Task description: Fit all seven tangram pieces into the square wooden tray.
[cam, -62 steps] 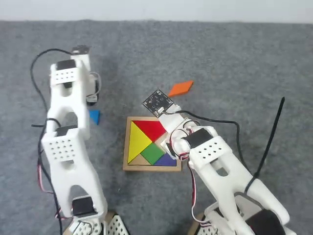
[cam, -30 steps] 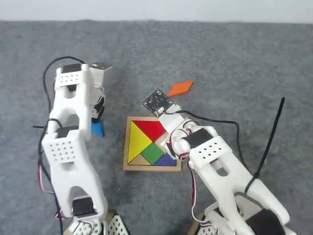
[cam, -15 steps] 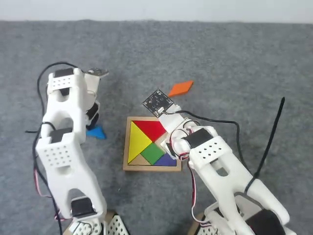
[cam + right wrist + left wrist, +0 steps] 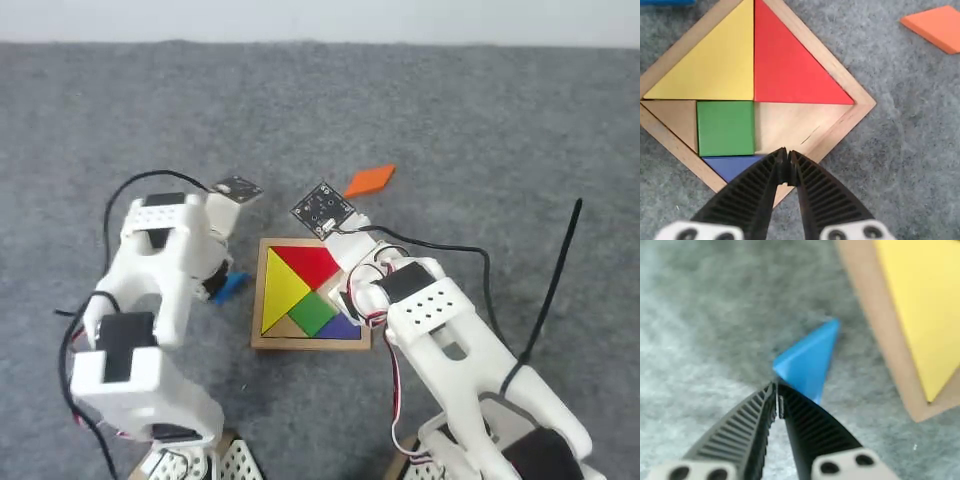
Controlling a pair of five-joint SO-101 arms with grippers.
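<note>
Blue triangle [image 4: 232, 283] pushed in from 10 o'clock by left arm [image 4: 165, 250]; now just beside tray [image 4: 310, 343] at 9 o'clock. Orange piece [image 4: 370, 179] untouched at 1 o'clock.
Left wrist: left claw [image 4: 776, 390] closed, empty, tips against triangle.
Right wrist: right claw [image 4: 787, 159] closed, empty, over bare slot.
Both loose pieces judged still to be fitted.

Right arm [image 4: 430, 310] overhangs the tray [image 4: 300, 342], covering its bare slot [image 4: 790, 125]
</note>
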